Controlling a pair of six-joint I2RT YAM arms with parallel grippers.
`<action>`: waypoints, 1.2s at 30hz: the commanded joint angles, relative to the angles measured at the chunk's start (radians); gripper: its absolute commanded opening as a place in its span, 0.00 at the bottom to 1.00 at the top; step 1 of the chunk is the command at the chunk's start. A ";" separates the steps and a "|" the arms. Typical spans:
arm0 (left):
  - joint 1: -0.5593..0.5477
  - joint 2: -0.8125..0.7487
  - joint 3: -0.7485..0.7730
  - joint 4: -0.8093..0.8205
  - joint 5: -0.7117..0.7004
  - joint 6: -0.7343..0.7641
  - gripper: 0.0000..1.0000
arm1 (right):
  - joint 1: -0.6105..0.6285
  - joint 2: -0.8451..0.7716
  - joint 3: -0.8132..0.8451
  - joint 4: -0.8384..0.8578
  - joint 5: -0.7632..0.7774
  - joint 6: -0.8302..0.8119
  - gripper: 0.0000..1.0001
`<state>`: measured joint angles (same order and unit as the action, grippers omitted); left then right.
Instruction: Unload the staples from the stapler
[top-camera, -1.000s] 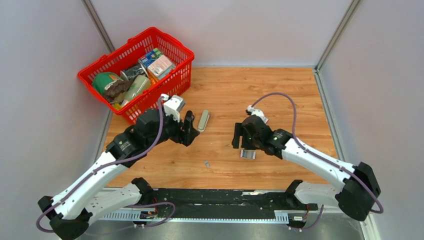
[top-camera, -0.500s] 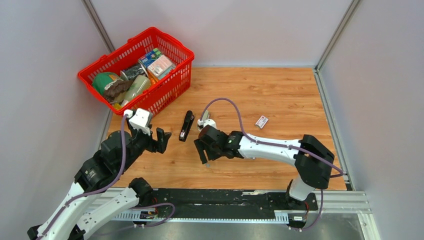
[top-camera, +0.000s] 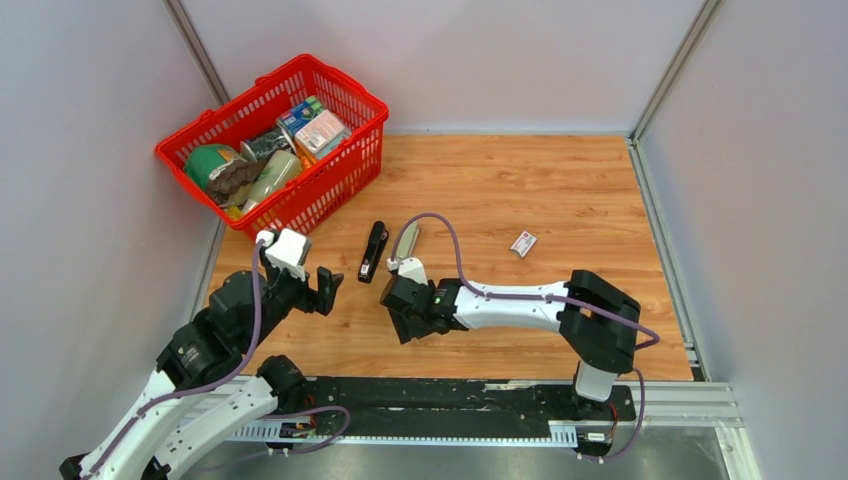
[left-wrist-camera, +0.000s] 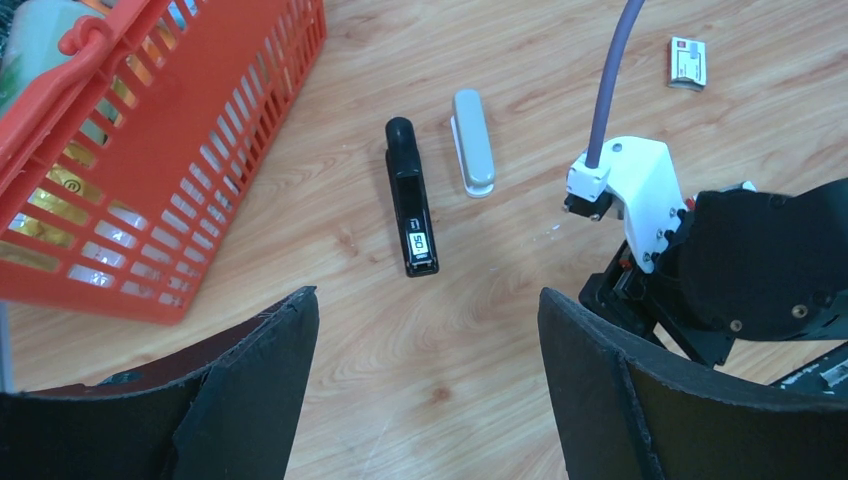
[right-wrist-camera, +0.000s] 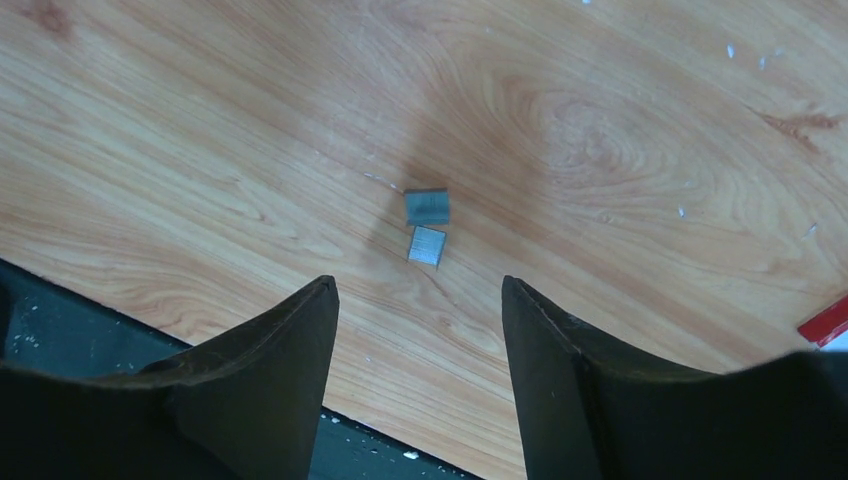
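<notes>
The stapler (left-wrist-camera: 411, 212) lies on open wood between red basket (left-wrist-camera: 200, 150) and grey bar (left-wrist-camera: 473, 155), ahead of the parted, empty left gripper (left-wrist-camera: 428, 300); the right gripper (right-wrist-camera: 415, 292), also parted, hovers over the staples (right-wrist-camera: 427, 207) near the table (right-wrist-camera: 150, 120) edge, hiding them from above.

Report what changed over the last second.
The left gripper pulled back toward its base, open, leaving the stapler lying free on the table. The right gripper swung left and now hovers open over the staples, two short strips. The grey bar and red basket stayed put.
</notes>
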<state>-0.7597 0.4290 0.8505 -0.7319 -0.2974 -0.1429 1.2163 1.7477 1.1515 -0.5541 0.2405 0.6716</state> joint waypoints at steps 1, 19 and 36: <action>-0.004 0.002 -0.011 0.037 0.021 0.026 0.87 | 0.011 0.030 0.045 -0.044 0.080 0.104 0.63; -0.004 -0.001 -0.018 0.042 0.027 0.029 0.87 | 0.019 0.124 0.082 -0.064 0.095 0.172 0.47; -0.004 -0.006 -0.019 0.043 0.021 0.026 0.87 | 0.037 0.147 0.088 -0.069 0.085 0.174 0.27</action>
<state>-0.7597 0.4290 0.8295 -0.7170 -0.2718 -0.1276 1.2377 1.8652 1.2087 -0.6254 0.3229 0.8242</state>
